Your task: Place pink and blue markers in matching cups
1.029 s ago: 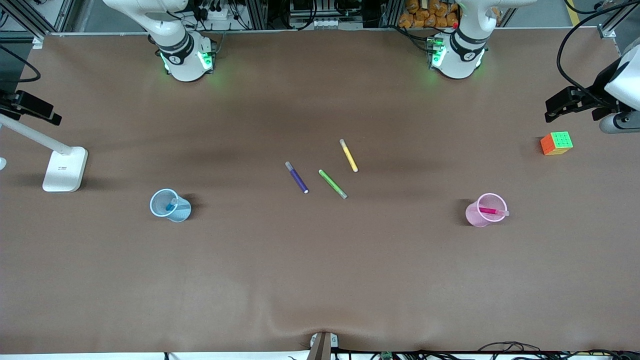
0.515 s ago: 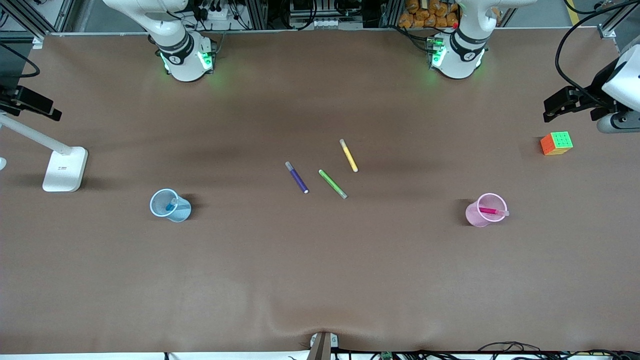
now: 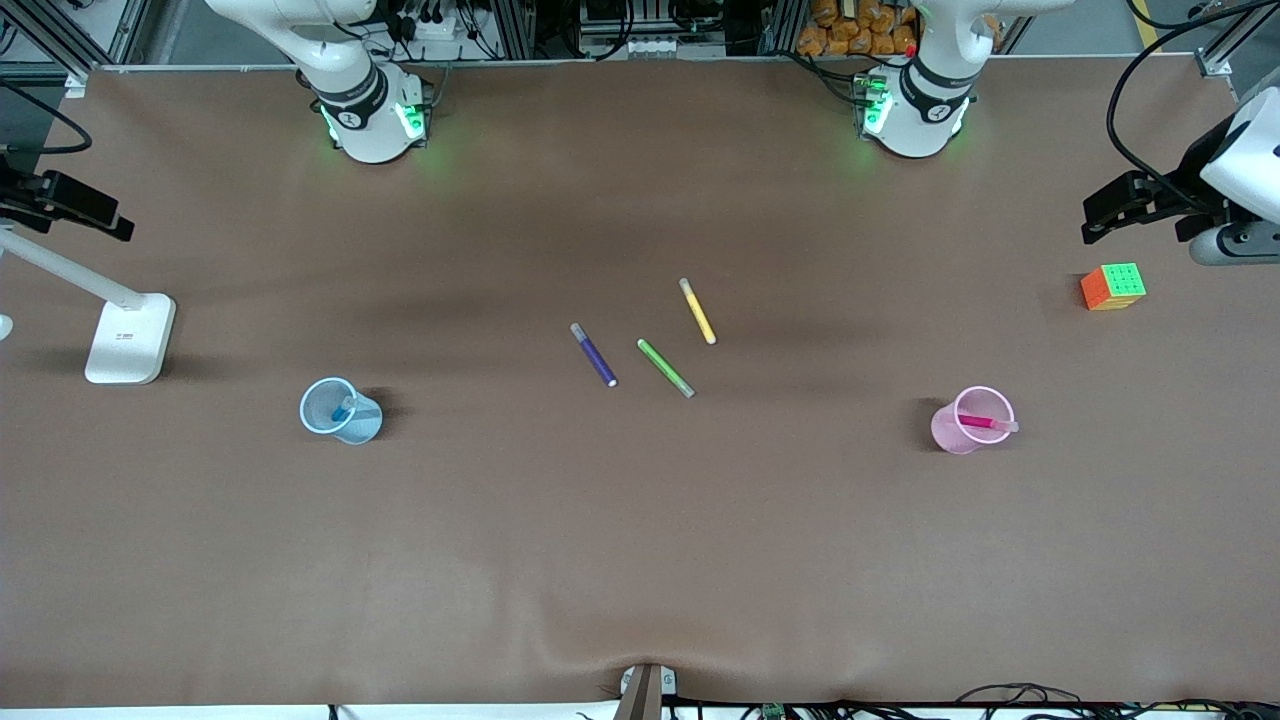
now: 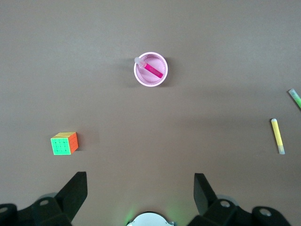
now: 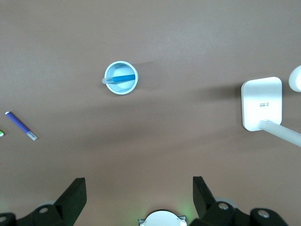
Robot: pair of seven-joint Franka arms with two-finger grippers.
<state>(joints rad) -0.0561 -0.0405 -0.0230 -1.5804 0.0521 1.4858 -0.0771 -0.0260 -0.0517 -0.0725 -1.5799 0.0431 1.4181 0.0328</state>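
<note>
Markers are sitting in their matching cups: the pink marker [image 3: 978, 422] is leaning inside the pink cup [image 3: 955, 432] toward the left arm's end of the tabletop [image 3: 640, 560], and the blue marker [image 3: 342, 409] is leaning toward mid-tabletop inside the blue cup [image 3: 345, 420]. Each pale cap is poking past its cup's rim. The left claw [image 4: 140, 188] is hanging high above the tabletop with its jaws spread wide and empty, the pink cup and the colour cube [image 4: 64, 143] showing below it. The right claw [image 5: 139, 188] is hanging likewise, wide and empty, above the blue cup and the white lamp base [image 5: 262, 103].

Judged from this layout, the task is looking complete, so the remaining hazards are coming from any further motion. A descending arm is risking a knock to a light cup, and a leaning marker is making each cup easier to tip. The purple pen [image 3: 594, 355], green pen [image 3: 666, 368] and yellow pen [image 3: 698, 311] are lying loose mid-tabletop; mistaking one for a target is the other plausible error.
</note>
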